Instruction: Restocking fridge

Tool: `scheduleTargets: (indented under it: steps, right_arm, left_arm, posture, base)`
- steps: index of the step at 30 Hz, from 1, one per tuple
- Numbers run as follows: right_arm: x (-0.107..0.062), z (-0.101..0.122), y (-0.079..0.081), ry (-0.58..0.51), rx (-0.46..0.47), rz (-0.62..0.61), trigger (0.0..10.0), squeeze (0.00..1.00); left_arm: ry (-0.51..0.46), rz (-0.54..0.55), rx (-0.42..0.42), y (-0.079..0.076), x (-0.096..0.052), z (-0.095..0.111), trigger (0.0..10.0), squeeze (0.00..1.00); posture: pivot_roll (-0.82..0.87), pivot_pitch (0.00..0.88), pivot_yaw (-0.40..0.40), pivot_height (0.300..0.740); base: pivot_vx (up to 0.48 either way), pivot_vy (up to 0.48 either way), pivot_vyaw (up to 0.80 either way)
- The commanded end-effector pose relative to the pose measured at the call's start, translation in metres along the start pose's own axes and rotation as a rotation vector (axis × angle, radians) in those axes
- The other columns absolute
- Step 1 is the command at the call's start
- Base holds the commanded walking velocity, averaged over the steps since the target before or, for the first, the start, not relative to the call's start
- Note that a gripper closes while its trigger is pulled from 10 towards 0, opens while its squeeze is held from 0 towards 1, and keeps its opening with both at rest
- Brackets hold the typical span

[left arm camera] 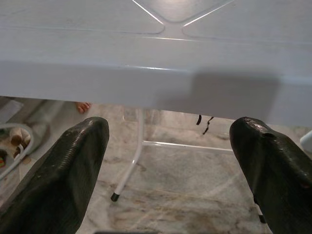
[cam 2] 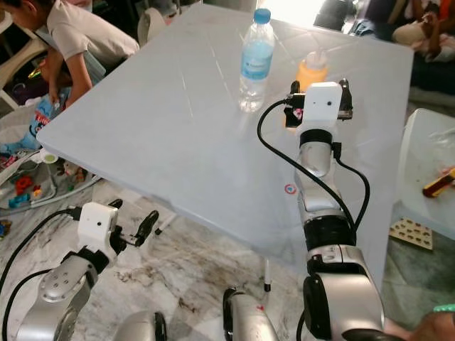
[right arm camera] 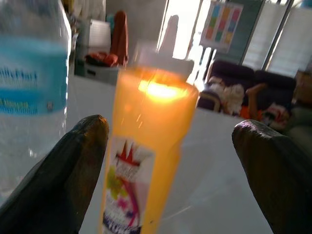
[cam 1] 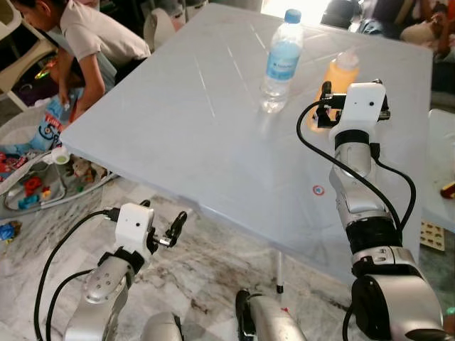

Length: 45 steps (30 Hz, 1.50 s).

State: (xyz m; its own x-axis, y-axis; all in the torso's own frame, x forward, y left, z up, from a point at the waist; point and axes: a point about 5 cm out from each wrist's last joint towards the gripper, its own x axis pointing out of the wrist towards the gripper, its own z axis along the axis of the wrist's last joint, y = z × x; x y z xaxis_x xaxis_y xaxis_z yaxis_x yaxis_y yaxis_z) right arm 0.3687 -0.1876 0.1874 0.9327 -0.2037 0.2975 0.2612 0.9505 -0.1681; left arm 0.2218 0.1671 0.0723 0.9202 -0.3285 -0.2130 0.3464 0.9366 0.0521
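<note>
The right end effector (right arm camera: 165, 161) is held with its black fingers spread wide on either side of an orange translucent squeeze bottle with a white nozzle cap (right arm camera: 146, 146), not touching it. The bottle stands upright, long axis vertical, nozzle pointing up, at the upper right of the pale grey plastic table (cam 1: 178, 128). Just beside it, toward upper centre, a clear plastic water bottle with a blue cap and label (cam 1: 282, 60) stands upright. The left end effector (cam 1: 173, 231) is spread open at lower left, below the table's edge, above the marble floor (cam 1: 213, 270). A person (cam 1: 85, 35) is bent over at upper left.
</note>
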Motion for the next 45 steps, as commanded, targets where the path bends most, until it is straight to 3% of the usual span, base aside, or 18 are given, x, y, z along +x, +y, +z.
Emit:
scheduleTargets:
  steps: [1, 13, 25, 39, 40, 44, 45]
  right_arm:
    - [0.005, 0.006, 0.001, -0.018, 0.026, -0.015, 10.0, 0.0]
    - [0.017, 0.012, 0.001, -0.024, 0.045, -0.015, 10.0, 0.0]
    - [0.018, 0.014, 0.0, -0.048, 0.041, -0.02, 10.0, 0.0]
    - [0.022, 0.018, -0.008, -0.068, -0.01, -0.046, 10.0, 0.0]
    - [0.021, 0.017, -0.008, -0.067, -0.003, -0.045, 10.0, 1.0]
    - [0.021, 0.017, -0.008, -0.069, -0.01, -0.066, 10.0, 1.0]
    - [0.021, 0.017, -0.009, -0.069, -0.011, -0.069, 10.0, 0.9]
  left_arm:
    - [0.007, -0.002, 0.007, 0.003, -0.004, 0.002, 10.0, 0.0]
    - [0.033, -0.007, 0.018, 0.005, -0.01, 0.002, 10.0, 0.0]
    - [0.034, -0.007, 0.019, 0.004, -0.007, 0.002, 10.0, 0.0]
    - [0.035, -0.015, 0.017, 0.001, -0.005, 0.001, 10.0, 0.0]
    - [0.035, -0.014, 0.017, 0.001, -0.004, 0.001, 10.0, 0.0]
    - [0.034, -0.013, 0.018, 0.0, -0.004, 0.001, 10.0, 0.0]
    - [0.034, -0.013, 0.018, 0.0, -0.004, 0.001, 10.0, 0.0]
  posture:
    - [0.12, 0.212, 0.044, 0.74]
    - [0.14, 0.219, 0.054, 0.74]
    - [0.13, 0.212, 0.051, 0.74]
    - [0.13, 0.202, 0.048, 0.74]
    - [0.13, 0.202, 0.048, 0.74]
    - [0.13, 0.201, 0.047, 0.74]
    - [0.13, 0.201, 0.047, 0.74]
  base:
    - [0.0, 0.0, 0.0]
    - [0.0, 0.0, 0.0]
    - [0.0, 0.0, 0.0]
    - [0.0, 0.0, 0.0]
    - [0.0, 0.0, 0.0]
    - [0.0, 0.0, 0.0]
    - [0.0, 0.0, 0.0]
